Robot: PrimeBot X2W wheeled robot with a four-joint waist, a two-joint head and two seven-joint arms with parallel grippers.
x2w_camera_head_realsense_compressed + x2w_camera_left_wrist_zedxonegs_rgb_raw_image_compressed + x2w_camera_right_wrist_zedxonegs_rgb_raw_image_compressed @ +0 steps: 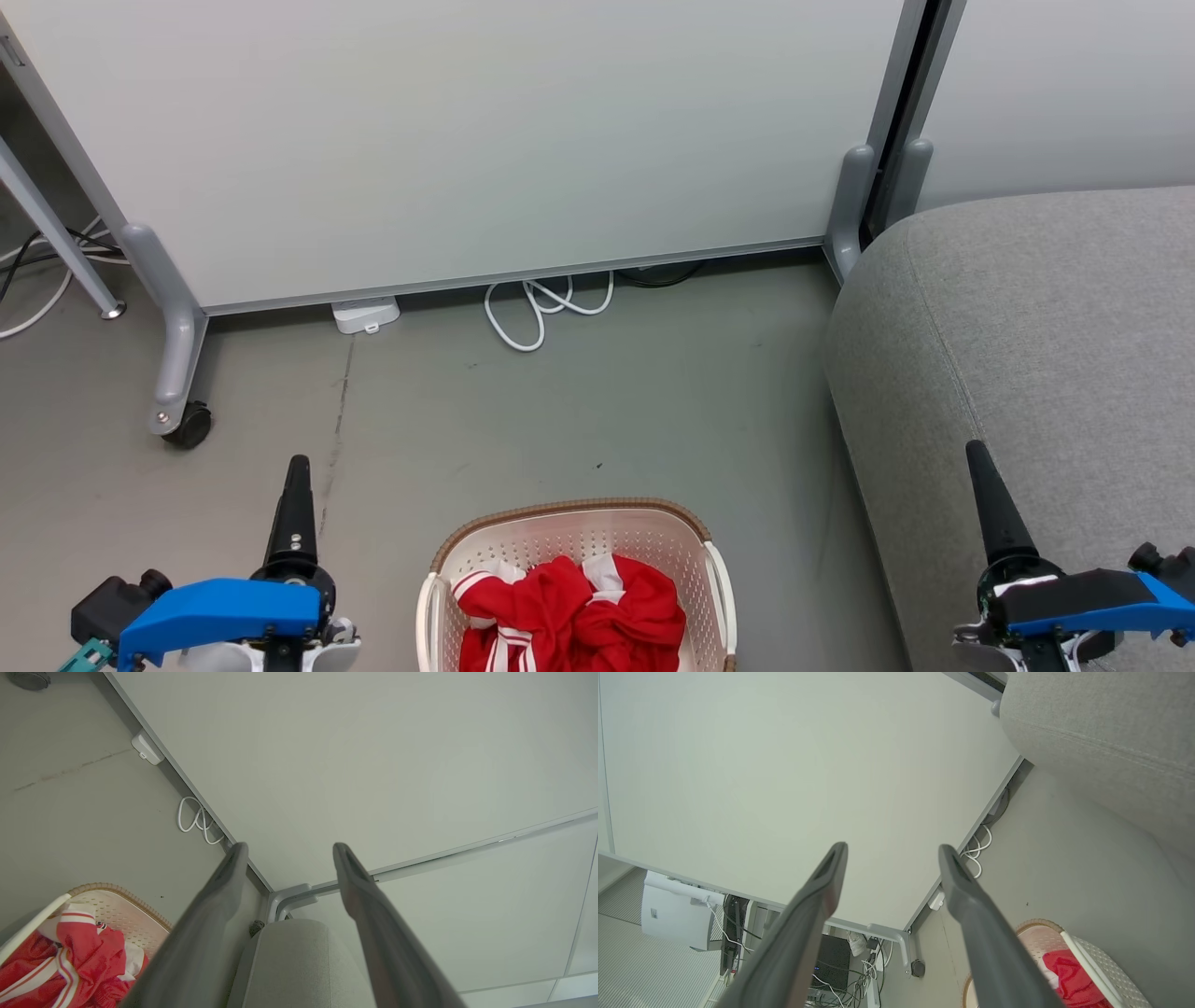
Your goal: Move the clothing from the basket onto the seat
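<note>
The red clothing with white stripes lies crumpled inside the cream basket, which stands on the floor at the bottom middle. The grey seat fills the right side. My left gripper hangs to the left of the basket, above the floor. In its wrist view the left gripper stands open and empty, with the clothing and basket at lower left. My right gripper hovers over the seat's front edge. The right gripper is open and empty; the basket sits at lower right.
A pale partition panel on castor feet stands behind the basket. A white cable loops on the floor below it, beside a small white box. Bare grey floor lies between panel and basket.
</note>
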